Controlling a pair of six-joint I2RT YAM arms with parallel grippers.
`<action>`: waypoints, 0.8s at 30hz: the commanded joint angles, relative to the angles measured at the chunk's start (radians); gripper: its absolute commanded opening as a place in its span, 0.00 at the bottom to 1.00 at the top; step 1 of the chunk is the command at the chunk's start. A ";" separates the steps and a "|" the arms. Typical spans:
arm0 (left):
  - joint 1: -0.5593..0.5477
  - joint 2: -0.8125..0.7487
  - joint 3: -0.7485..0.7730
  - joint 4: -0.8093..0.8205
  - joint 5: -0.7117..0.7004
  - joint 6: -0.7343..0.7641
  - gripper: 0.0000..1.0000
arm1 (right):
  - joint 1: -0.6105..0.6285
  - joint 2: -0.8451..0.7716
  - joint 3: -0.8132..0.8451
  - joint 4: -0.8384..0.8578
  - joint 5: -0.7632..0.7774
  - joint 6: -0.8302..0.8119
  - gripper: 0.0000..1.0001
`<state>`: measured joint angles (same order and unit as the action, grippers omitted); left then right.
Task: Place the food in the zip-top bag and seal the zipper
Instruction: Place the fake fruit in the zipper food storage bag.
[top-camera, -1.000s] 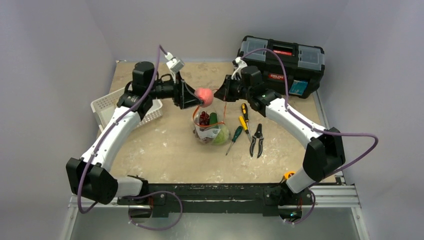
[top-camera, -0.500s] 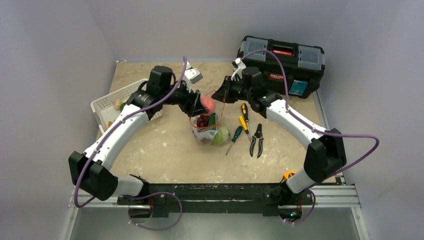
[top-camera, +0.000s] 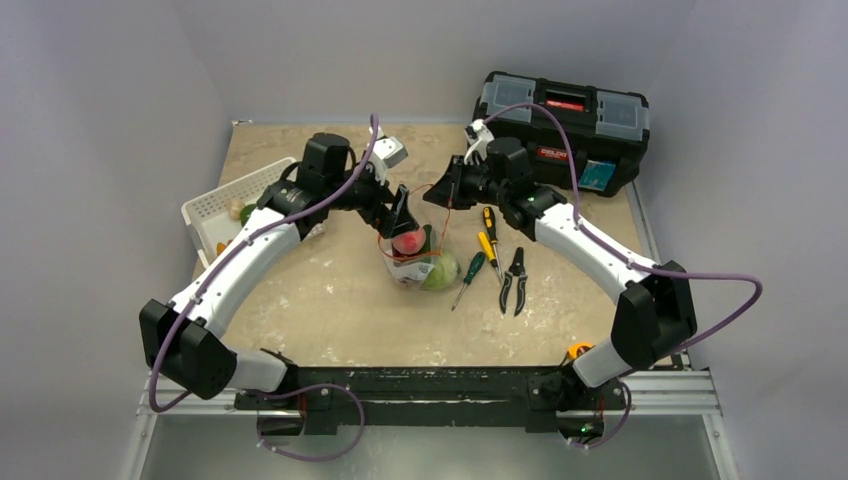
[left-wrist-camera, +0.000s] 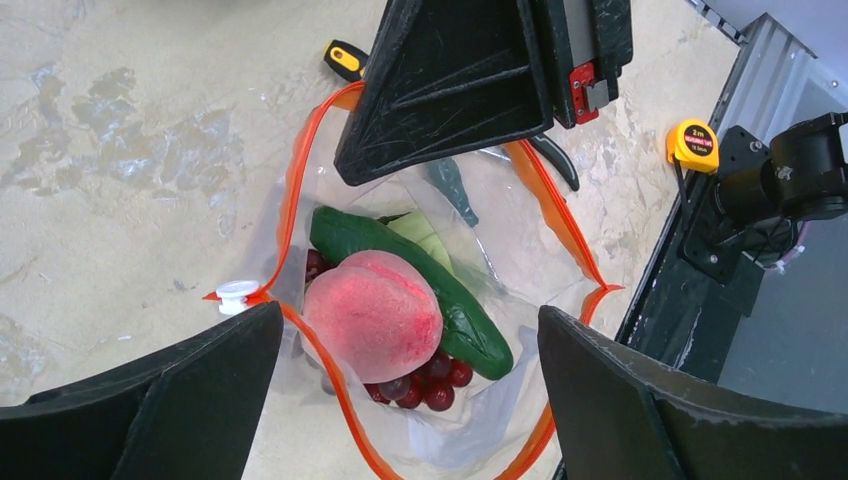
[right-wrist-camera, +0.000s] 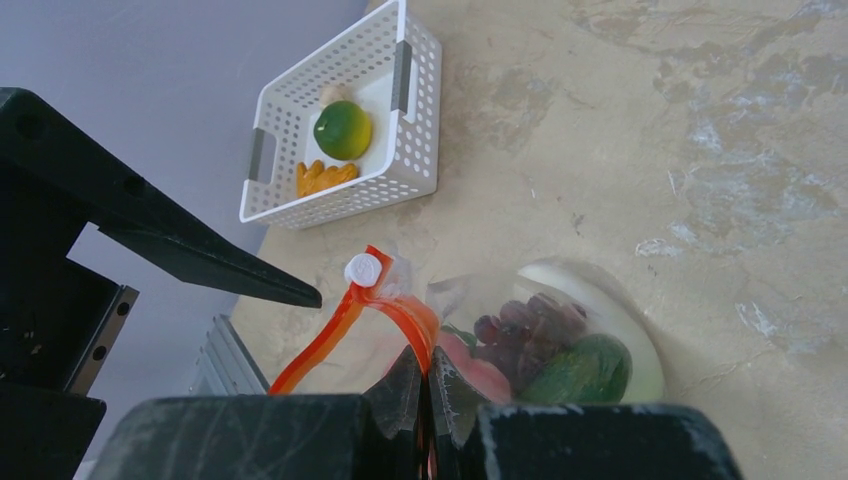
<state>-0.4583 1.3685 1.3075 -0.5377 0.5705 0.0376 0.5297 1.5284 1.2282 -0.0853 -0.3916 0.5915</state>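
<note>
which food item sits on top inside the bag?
The pink-red peach: it lies over the dark green cucumber and the grape bunch, which show only partly beneath it.

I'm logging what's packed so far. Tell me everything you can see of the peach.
The peach is a pink-red toy fruit, round, matte and soft-looking, with a shallow crease down its middle. It lies inside the open zip-top bag, uppermost, resting on the grape bunch and against the cucumber. The left gripper hangs open above it, not touching it.
</note>
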 joint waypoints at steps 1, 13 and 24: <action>0.000 -0.050 0.012 0.039 -0.007 0.007 0.98 | -0.003 -0.055 -0.010 0.051 -0.005 0.008 0.00; 0.024 -0.305 -0.167 0.235 -0.471 0.003 1.00 | 0.000 -0.046 -0.002 0.036 0.004 -0.031 0.00; 0.305 -0.384 -0.273 0.363 -0.716 -0.191 1.00 | 0.000 -0.037 0.016 -0.001 0.019 -0.065 0.00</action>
<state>-0.2623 0.9539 1.0283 -0.2276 -0.0399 -0.0345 0.5297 1.5154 1.2224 -0.0975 -0.3855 0.5594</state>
